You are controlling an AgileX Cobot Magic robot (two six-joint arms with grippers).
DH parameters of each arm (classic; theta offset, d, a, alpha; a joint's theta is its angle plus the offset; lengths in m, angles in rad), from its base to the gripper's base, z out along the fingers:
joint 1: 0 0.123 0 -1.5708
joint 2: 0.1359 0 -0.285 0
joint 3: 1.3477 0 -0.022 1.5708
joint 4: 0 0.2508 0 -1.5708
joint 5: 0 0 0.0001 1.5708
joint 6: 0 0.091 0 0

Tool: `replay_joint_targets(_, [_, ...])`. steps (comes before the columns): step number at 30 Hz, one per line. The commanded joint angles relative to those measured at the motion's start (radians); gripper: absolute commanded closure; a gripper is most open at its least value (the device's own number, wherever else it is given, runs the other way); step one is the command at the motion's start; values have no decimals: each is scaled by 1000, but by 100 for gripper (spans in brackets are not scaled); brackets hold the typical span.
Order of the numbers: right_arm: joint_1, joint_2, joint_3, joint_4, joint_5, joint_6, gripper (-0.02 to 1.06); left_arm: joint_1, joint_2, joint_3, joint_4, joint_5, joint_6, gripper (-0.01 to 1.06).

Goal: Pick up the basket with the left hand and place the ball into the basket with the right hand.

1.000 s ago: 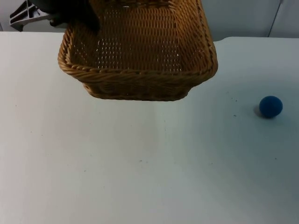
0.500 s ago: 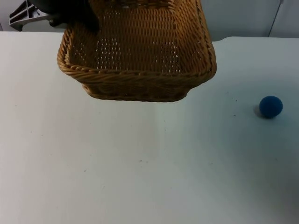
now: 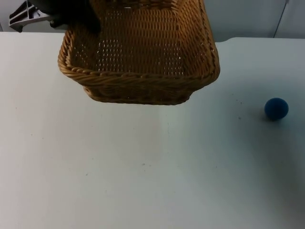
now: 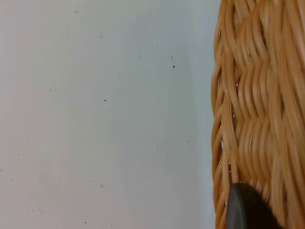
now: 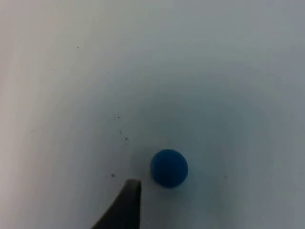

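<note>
since a second ago the basket (image 3: 138, 57) has shifted slightly toward the lower left of the frame. white table (image 3: 143, 167), lightly speckled, ends at a grey wall (image 3: 248, 16). woven tan wicker, held aloft by the left gripper (image 4: 245, 210), clamped on its rim. small blue ball (image 3: 276, 109) rests at right; right gripper (image 5: 126, 205) hovers just beside it, finger spacing cannot be told.

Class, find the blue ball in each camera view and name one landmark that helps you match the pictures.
Top view: the blue ball lies on the white table, far right, apart from the lifted basket.
Left wrist view: the basket's woven wall beside bare table; no ball here.
Right wrist view: the ball lies on the table just beyond a black fingertip of the right gripper.
Shared landmark: the white table with its dark specks.
</note>
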Motion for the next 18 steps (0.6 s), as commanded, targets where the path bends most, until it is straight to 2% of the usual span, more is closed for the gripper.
replay_joint_targets(1, [-4,46,-31,0,-26,2,0,2,0,-7,-15,-28,0,105])
replay_joint_targets(5, [-4,127,-64,0,-30,3,0,2,10,-7,-15,-34,0,105])
replay_joint_targets(18, [11,297,-69,0,-136,-5,2,2,10,-7,-15,-57,0,105])
